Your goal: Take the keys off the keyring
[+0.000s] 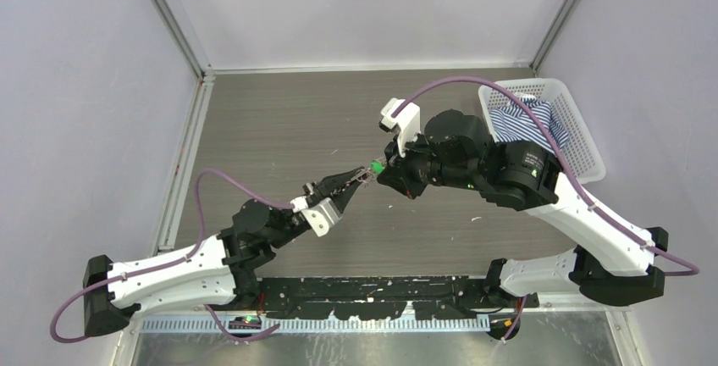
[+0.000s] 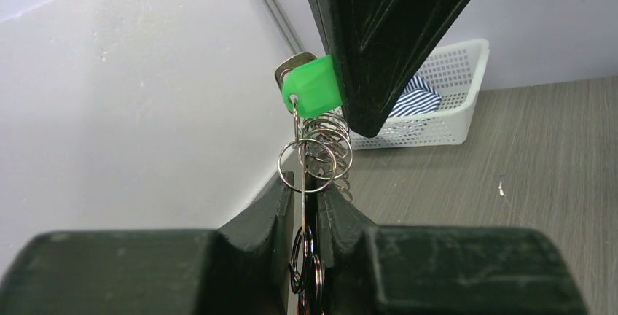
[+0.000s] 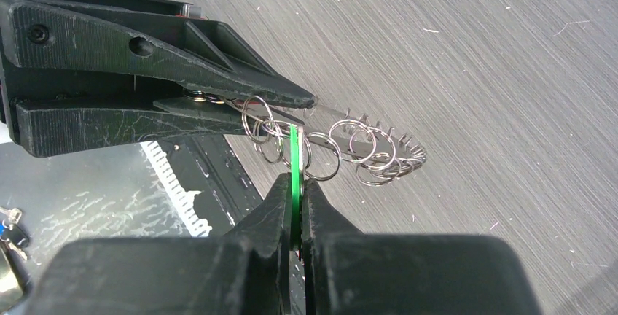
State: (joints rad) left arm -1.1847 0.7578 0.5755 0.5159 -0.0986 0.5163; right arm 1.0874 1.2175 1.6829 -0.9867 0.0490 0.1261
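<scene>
The grey wood-grain surface (image 1: 279, 120) carries a white basket (image 1: 587, 139) at its far right, with a striped cloth (image 1: 516, 120) bundled inside. The left arm (image 1: 169, 268) and right arm (image 1: 584, 213) both reach in to meet just left of the basket, above the middle of the surface. The left hand (image 2: 307, 197) is clenched on the keyring (image 3: 364, 153), which here looks like a linked bunch of small silvery split rings. Part of the bunch is pinched between its fingers, and the rest trails free past the fingertips on the basket side, clear of the surface. The right hand (image 3: 295, 187), the nearer one to the basket, is clenched on the green-headed key (image 2: 313, 87). That key is held edge-on between its pads, with its hole threaded on a ring right at the left hand's tips. A silvery key (image 2: 289, 67) peeks out behind the green head. The two hands stand tip to tip, almost touching, and the line between them slants toward the basket. The next move likely turns on working the green key round its ring's coil rather than on a straight pull.
</scene>
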